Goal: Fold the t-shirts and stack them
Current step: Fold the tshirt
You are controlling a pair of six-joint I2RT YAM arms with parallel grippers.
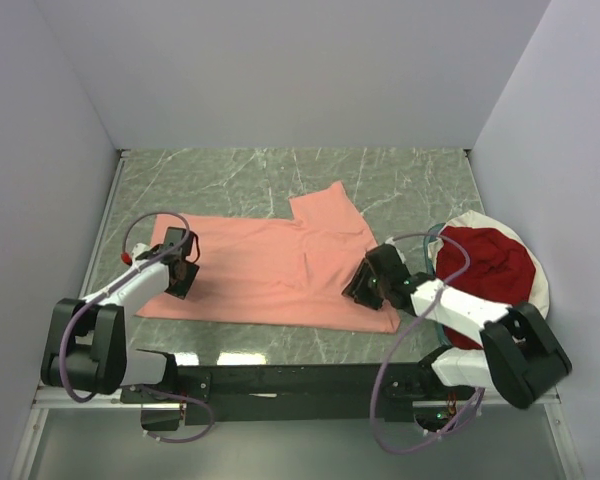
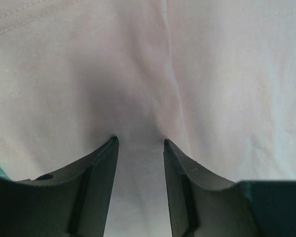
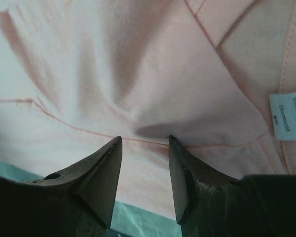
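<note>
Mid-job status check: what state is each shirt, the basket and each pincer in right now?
salmon-pink t-shirt: flat on the table, one sleeve sticking out.
dark red t-shirt: crumpled, unfolded, in the basket.
basket: holds the dark red t-shirt.
left pincer: open, tips on the salmon-pink t-shirt.
right pincer: open, tips on the salmon-pink t-shirt.

The pink shirt [image 1: 270,272] is plain salmon with matching stitching; its neck label [image 3: 287,114] is white with dark print. The red shirt [image 1: 485,262] is a deep, plain red, in a teal basket [image 1: 538,296]. The table [image 1: 410,185] is grey-green marble veined white. The arms [image 1: 465,312] are black and white.
</note>
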